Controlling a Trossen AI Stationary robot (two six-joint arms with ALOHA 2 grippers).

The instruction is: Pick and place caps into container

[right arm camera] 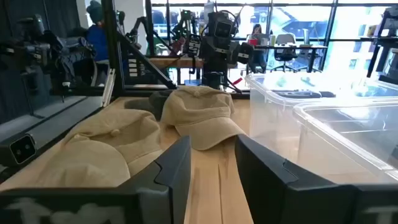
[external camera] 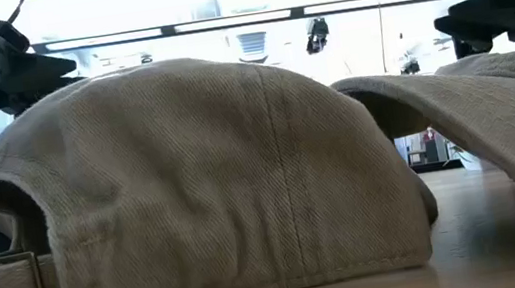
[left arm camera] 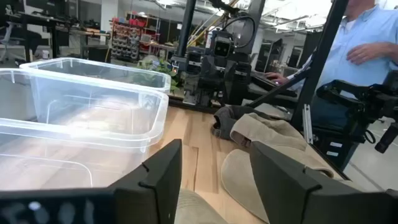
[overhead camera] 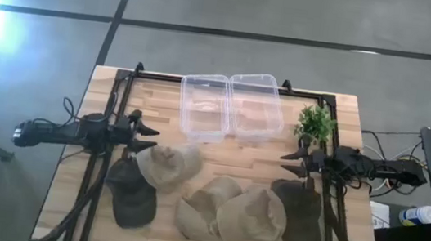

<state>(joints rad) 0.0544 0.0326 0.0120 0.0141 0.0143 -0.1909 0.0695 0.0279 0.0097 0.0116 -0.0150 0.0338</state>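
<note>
Five caps lie on the wooden table's near half. A tan cap (overhead camera: 167, 164) overlaps a dark cap (overhead camera: 131, 192) on the left. Two tan caps (overhead camera: 205, 208) (overhead camera: 253, 216) sit in the middle and a dark cap (overhead camera: 300, 216) on the right. My left gripper (overhead camera: 147, 138) hovers open above the left tan cap, pointing right. My right gripper (overhead camera: 291, 163) hovers open over the right dark cap's far edge, pointing left. The left wrist view shows its open gripper (left arm camera: 214, 180) with a tan cap (left arm camera: 273, 134) ahead. The right wrist view shows its open gripper (right arm camera: 211, 168) facing the tan cap (right arm camera: 202, 115).
Two clear plastic containers (overhead camera: 203, 107) (overhead camera: 256, 105) stand side by side at the table's far middle. A small green plant (overhead camera: 315, 123) stands to their right, close to my right arm. A black frame runs along the table's edges. A person (left arm camera: 360, 43) stands beyond the table.
</note>
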